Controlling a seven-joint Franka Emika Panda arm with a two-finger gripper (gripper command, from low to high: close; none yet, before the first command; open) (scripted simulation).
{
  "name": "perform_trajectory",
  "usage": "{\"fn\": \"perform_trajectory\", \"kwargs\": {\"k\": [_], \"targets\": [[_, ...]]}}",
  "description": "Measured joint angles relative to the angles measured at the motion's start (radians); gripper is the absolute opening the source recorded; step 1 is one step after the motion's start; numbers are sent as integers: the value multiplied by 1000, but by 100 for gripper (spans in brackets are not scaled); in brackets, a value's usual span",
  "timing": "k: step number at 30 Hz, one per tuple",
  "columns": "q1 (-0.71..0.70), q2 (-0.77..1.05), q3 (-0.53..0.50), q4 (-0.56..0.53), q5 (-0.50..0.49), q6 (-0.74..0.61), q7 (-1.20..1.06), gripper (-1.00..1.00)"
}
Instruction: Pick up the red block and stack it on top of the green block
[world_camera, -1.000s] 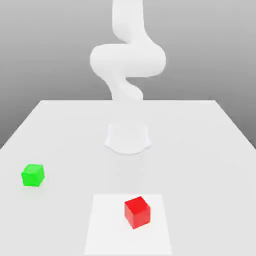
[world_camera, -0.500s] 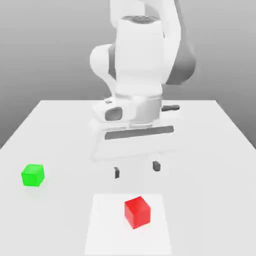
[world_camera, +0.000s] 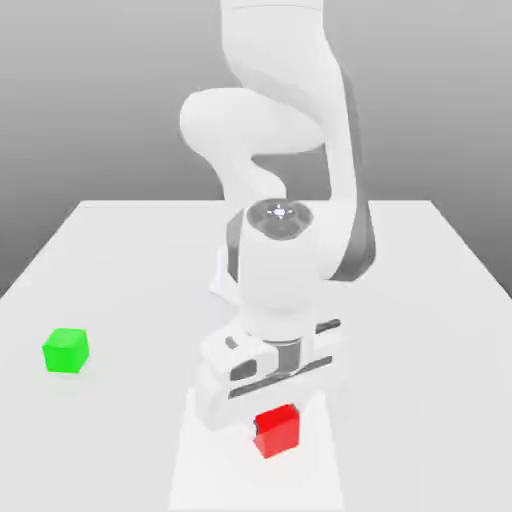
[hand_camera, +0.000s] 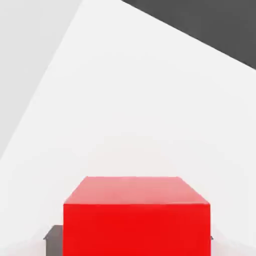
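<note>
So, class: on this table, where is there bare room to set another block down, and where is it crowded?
Bare tabletop lies on the exterior view's right, between the arm and the table's edge, and along the far edge behind the green block. It is crowded near the front middle, where the gripper sits down over the red block.

A plain white table (world_camera: 120, 260) carries everything. On it, at about six o'clock near the front edge, lies a paler square patch (world_camera: 200, 460) with the red block (world_camera: 277, 432) on it. The green block (world_camera: 66, 351) sits at nine o'clock, well apart.
</note>
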Motion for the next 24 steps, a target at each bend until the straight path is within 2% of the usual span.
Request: {"fn": "perform_trajectory", "kwargs": {"k": [7, 17, 21, 24], "targets": [[-5, -205, -2, -30, -9, -175, 5, -100], [-436, -350, -246, -73, -98, -272, -244, -100], [-562, -402, -373, -90, -131, -304, -357, -100], [-586, -350, -417, -93, -84, -252, -430, -100]]}}
